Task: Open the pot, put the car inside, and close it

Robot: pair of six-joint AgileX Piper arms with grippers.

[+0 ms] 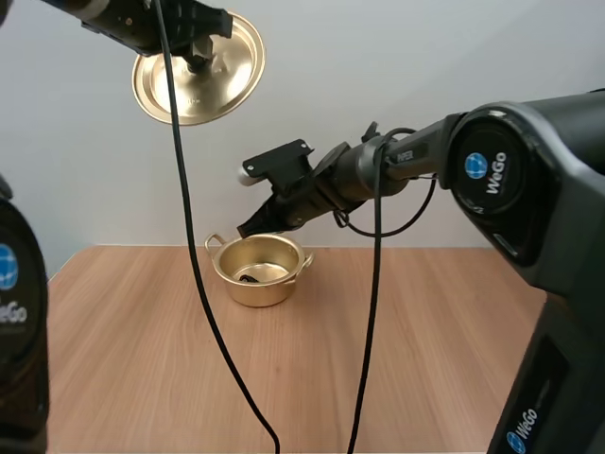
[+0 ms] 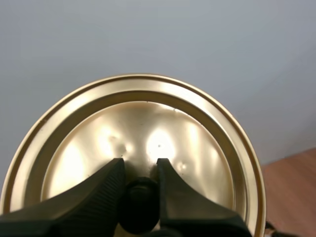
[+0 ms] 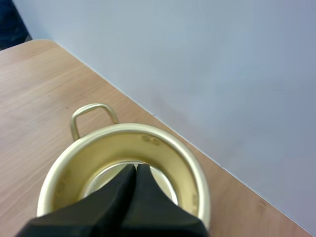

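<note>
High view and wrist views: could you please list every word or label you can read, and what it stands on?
"WeGo": on the right arm's large joint.
"WeGo": on the right arm's base.
"WeGo", cut at the edge: on the left arm.
Small white lettering on the right arm's forearm: too small to read.
Marks on the pot's rim: too blurred to read.

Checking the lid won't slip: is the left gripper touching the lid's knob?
Touching. In the left wrist view the left gripper pinches the black knob of the lid between its fingers.
</note>
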